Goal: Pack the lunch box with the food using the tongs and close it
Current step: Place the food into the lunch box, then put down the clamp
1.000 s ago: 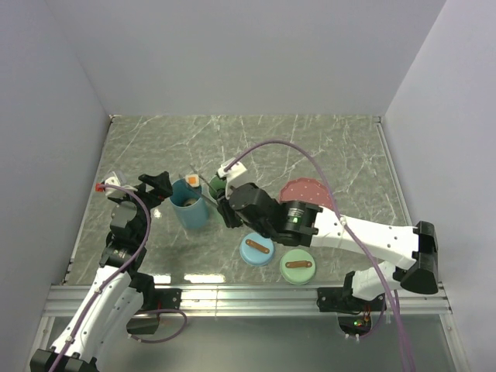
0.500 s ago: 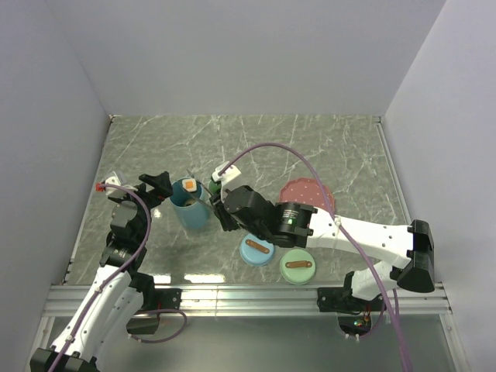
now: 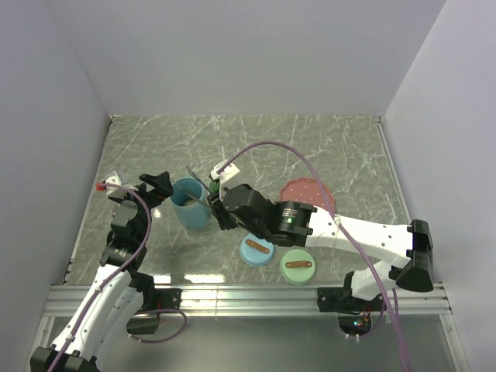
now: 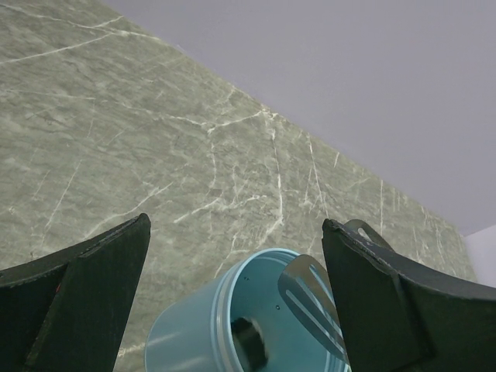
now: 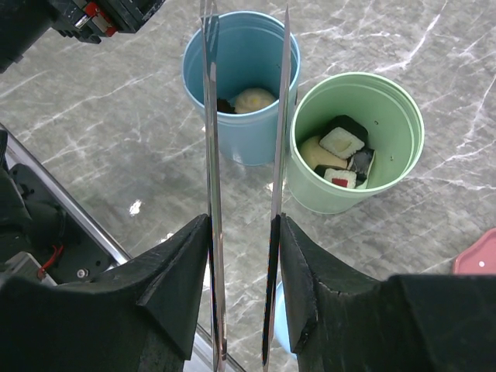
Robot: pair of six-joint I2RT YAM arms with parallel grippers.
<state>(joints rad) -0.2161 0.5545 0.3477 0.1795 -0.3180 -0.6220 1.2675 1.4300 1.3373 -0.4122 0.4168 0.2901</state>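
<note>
Reaching leftward, right fingers clamp the tongs above the blue cup; left fingers spread.

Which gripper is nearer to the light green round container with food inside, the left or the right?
Right. The right gripper, holding slim grey metal tongs, hovers close beside the light green round container; the left gripper is beyond the blue round container.

Two containers stand just beside each other on the worktop: left container, right container. Food lies in each. Tongs sit between the right gripper jaws, tips over the left container. Left gripper is left of that container. Lids lie nearer the bases, the plate behind them.
</note>
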